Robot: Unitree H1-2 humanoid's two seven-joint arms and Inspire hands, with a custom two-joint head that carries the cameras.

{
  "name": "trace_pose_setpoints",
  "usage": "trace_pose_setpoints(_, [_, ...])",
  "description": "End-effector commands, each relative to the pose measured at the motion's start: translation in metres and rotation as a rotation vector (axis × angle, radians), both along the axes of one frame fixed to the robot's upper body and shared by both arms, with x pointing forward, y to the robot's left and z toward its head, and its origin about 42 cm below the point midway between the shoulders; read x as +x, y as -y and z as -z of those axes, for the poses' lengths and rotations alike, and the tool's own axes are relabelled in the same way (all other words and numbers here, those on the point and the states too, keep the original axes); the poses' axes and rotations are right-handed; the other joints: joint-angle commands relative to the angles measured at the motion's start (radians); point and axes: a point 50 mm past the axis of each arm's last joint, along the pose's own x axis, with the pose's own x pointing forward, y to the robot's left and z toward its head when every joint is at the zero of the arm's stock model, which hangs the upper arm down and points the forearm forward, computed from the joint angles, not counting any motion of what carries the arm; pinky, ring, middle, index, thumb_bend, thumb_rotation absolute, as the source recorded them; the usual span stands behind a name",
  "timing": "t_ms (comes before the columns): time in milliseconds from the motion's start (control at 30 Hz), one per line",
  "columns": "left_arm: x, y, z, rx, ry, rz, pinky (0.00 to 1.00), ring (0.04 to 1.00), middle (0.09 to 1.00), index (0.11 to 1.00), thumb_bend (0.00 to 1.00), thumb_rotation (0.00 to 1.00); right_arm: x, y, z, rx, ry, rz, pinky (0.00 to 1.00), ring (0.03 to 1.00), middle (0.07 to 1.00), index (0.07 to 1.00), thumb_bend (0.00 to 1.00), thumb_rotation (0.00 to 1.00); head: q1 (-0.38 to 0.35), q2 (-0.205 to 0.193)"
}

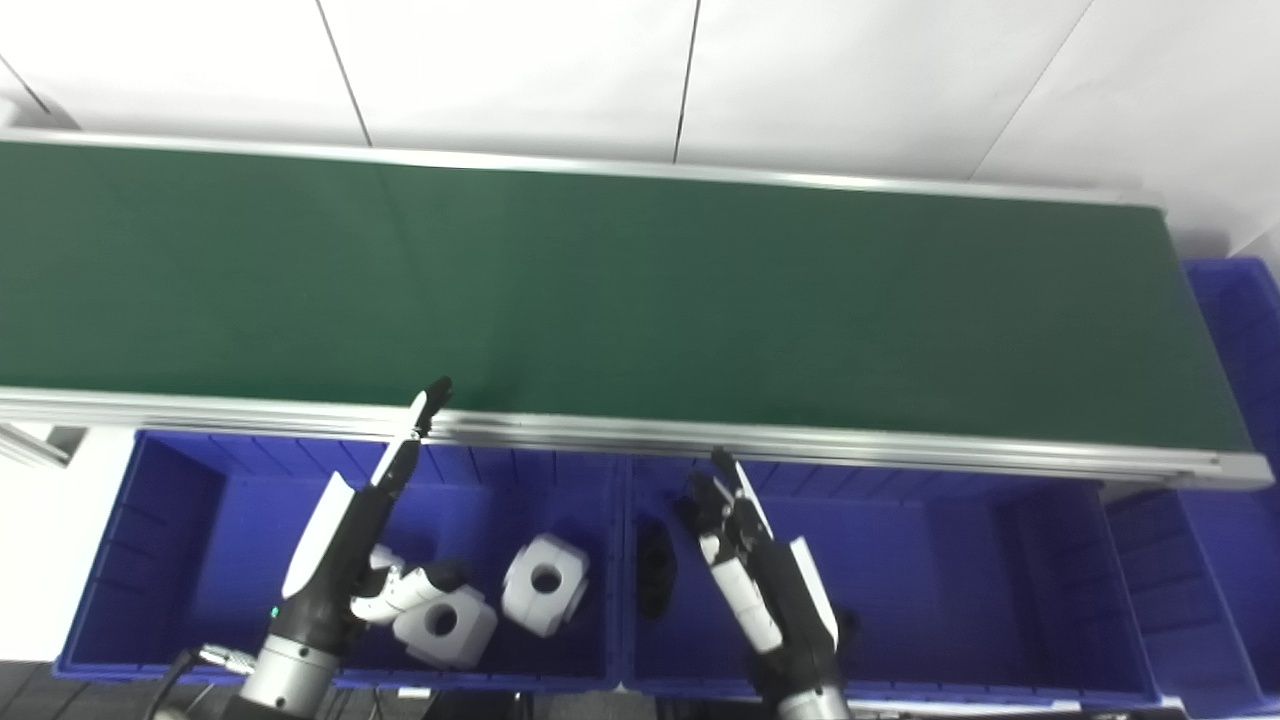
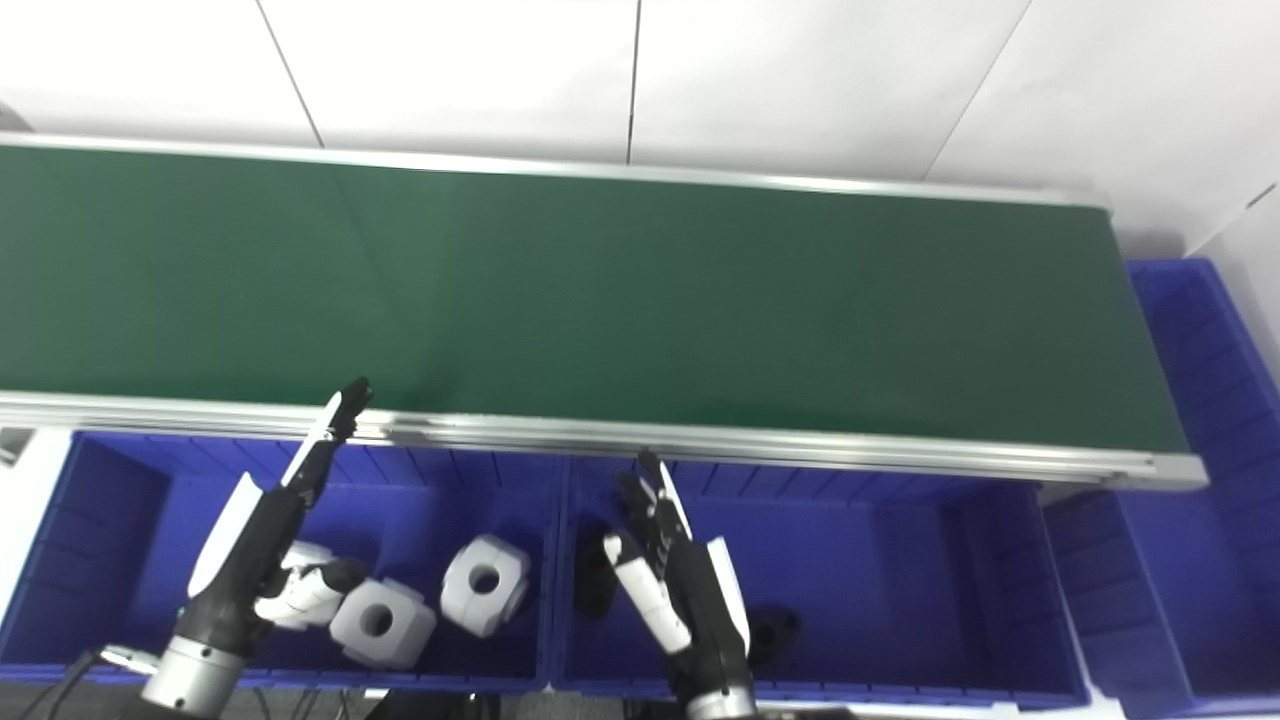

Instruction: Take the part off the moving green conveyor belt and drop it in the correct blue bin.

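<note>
The green conveyor belt (image 1: 640,290) carries no part in either view. My left hand (image 1: 345,535) hovers over the left blue bin (image 1: 150,560), fingers straight and pointing up toward the belt's near rail, open and holding nothing. Two white blocks with round holes (image 1: 545,583) (image 1: 445,625) lie in that bin beside it. My right hand (image 1: 750,560) hangs over the middle blue bin (image 1: 950,560), fingers extended, open and empty. Two black parts (image 1: 655,565) (image 2: 775,630) rest in that bin.
A third blue bin (image 1: 1235,400) stands at the belt's right end. A silver rail (image 1: 800,445) runs along the belt's near edge, just above the bins. White wall panels lie behind the belt.
</note>
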Motion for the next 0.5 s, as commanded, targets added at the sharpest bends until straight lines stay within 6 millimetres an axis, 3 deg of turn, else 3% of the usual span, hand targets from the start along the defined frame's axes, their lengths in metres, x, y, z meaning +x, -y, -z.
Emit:
trace_pose_setpoints(0, [0.004,0.004,-0.01,-0.026,0.045,0.013,1.0,1.0,1.0,1.0,0.78,0.9,0.018,-0.061,-0.026,0.16,0.042,0.008,0.94,0.954,0.926,1.0,0.81,0.85,0.0,-0.001])
trace_pose_setpoints(167, [0.004,0.006,-0.01,-0.022,0.051,0.021,1.0,1.0,1.0,1.0,0.78,0.9,0.018,-0.056,-0.023,0.149,0.037,0.013,0.98,0.959,0.925,1.0,0.81,0.85,0.028,-0.002])
trace_pose_setpoints(300, [0.0,0.011,-0.011,-0.044,0.042,0.017,1.0,1.0,1.0,1.0,0.82,0.9,0.015,-0.051,-0.022,0.144,0.034,0.014,0.94,0.952,0.919,1.0,0.8,0.84,0.059,-0.009])
trace_pose_setpoints(467, [-0.012,0.018,-0.026,-0.105,0.045,0.002,1.0,1.0,1.0,1.0,0.88,0.94,0.01,-0.046,-0.019,0.129,0.045,0.016,0.95,0.964,0.936,1.0,0.78,0.85,0.088,-0.024])
